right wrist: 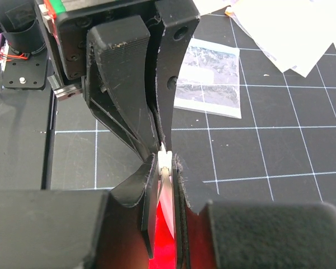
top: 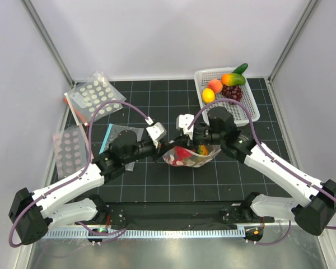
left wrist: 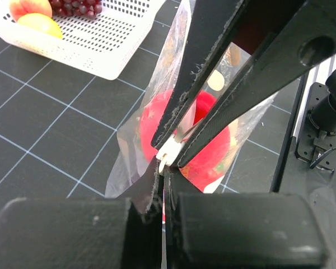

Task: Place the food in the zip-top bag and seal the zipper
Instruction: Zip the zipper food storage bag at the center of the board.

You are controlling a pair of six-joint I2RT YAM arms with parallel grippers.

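The zip-top bag (top: 191, 157) hangs at the middle of the dark gridded worktop (top: 157, 188), held up between the two arms, which meet nose to nose above it. The left tool (left wrist: 163, 182) is closed tight on the zipper (left wrist: 169, 152), with the white strip and a fold of clear film pinched between its pads. The right tool (right wrist: 165, 172) comes in from the opposite side and is clamped on the same strip, its fingertips almost touching the left ones, so each wrist view is largely blocked by the other arm's black fingers. Below the pinch the bag bulges with the round red fruit (left wrist: 213, 154), and the top view shows an orange-yellow piece (top: 204, 150) beside it inside the film. Whether the rest of the mouth is pressed shut cannot be told. Behind the right arm stands a white basket (top: 252, 112), its near rim partly hidden by the wrist, holding a peach (top: 215, 86), a lemon (top: 208, 95), a mango (top: 233, 79) and dark grapes (top: 232, 92). A plain clear bag (right wrist: 207, 78) with a white label lies flat just under the left arm. Spare dotted bags (top: 94, 96) lie well apart at the far left. Purple cables (top: 109, 106) loop over both wrists.
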